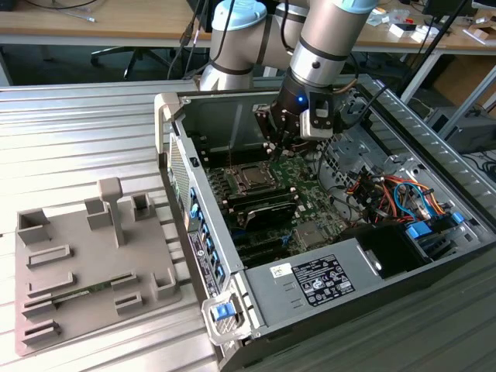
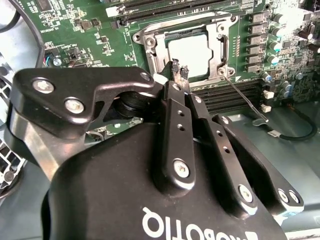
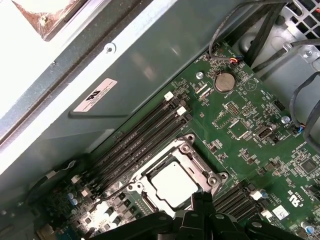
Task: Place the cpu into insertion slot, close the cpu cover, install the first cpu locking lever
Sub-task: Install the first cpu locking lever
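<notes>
Silvery cpu (image 2: 189, 51) seated in insertion slot (image 2: 169, 36). Cpu cover (image 2: 218, 45) looks down over it. Wire locking lever (image 2: 243, 98) appears unlatched: step outstanding. Gripper (image 2: 180, 69) fingers together, empty, at cover edge; in exterior view, 1 o'clock of slot.

The cpu (image 2: 189, 50) lies in the insertion slot (image 2: 176, 36), framed by the cpu cover (image 2: 220, 40), beside the memory slots (image 3: 135, 136).

Cover (image 2: 221, 42): edge nearest the gripper (image 2: 179, 69) hidden behind its tips, second wrist view.
Chip (image 3: 172, 182): corner under the gripper covered, first wrist view.
Gripper body: cut off by the picture's edge, both wrist views.
Lever (image 2: 245, 100): end beside the gripper, possibly a hook, too blurred to tell.
</notes>
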### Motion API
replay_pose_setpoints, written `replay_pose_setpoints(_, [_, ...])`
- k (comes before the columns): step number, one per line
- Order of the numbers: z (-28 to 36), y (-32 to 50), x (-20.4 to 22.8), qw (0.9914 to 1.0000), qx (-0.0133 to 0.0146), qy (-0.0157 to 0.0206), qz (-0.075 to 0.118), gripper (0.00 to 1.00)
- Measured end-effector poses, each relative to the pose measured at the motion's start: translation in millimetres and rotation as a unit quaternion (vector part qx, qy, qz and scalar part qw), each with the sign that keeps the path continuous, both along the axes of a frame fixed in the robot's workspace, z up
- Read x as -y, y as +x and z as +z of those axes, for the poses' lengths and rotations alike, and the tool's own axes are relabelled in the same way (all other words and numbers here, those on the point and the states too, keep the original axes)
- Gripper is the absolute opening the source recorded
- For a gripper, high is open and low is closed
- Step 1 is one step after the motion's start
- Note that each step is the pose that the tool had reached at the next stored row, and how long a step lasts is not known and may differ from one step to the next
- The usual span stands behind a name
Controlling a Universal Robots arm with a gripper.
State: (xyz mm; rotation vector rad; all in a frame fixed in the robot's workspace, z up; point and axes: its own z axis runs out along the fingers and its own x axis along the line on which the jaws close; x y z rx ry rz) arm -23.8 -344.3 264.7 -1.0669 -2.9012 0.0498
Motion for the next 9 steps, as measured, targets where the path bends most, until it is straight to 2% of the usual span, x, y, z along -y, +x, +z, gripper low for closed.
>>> replay_pose_setpoints(9, [0.0,0.0,0.0,0.9998,0.0,0.0,0.02,0.11])
